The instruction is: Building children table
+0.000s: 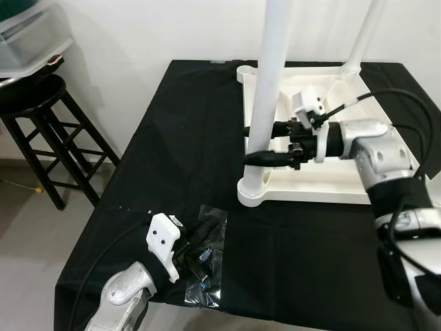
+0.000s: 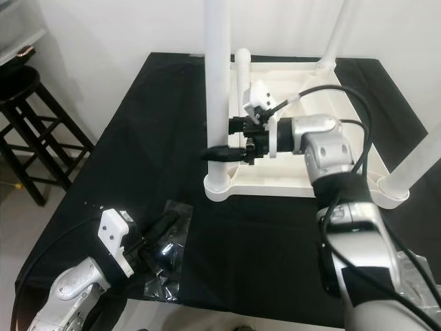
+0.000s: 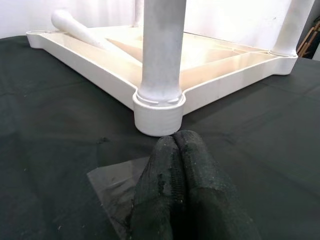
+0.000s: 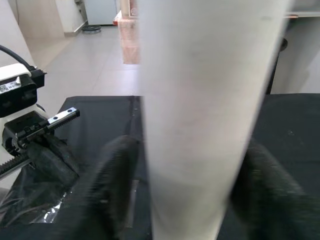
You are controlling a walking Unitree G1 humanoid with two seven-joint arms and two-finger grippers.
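The white children's table (image 1: 324, 189) lies upside down on a black-covered worktop (image 1: 172, 152). A white leg (image 1: 272, 62) stands upright in its near-left corner socket (image 3: 159, 112). My right gripper (image 1: 249, 145) reaches in from the right and is shut on this leg low down, one black finger (image 4: 115, 185) on each side. More legs stand at the far right corner (image 1: 362, 34) and the near right corner (image 2: 420, 155). One loose leg (image 3: 80, 30) lies inside the tabletop. My left gripper (image 1: 198, 256) is shut, its fingertips (image 3: 175, 175) resting on a clear plastic bag (image 1: 215, 221) near the front edge.
A black wooden stool (image 1: 34, 103) stands on the floor to the left, with a clear plastic bin (image 1: 27, 41) above it. A white wall runs behind the worktop. Bare black cloth lies between the bag and the tabletop's near rim.
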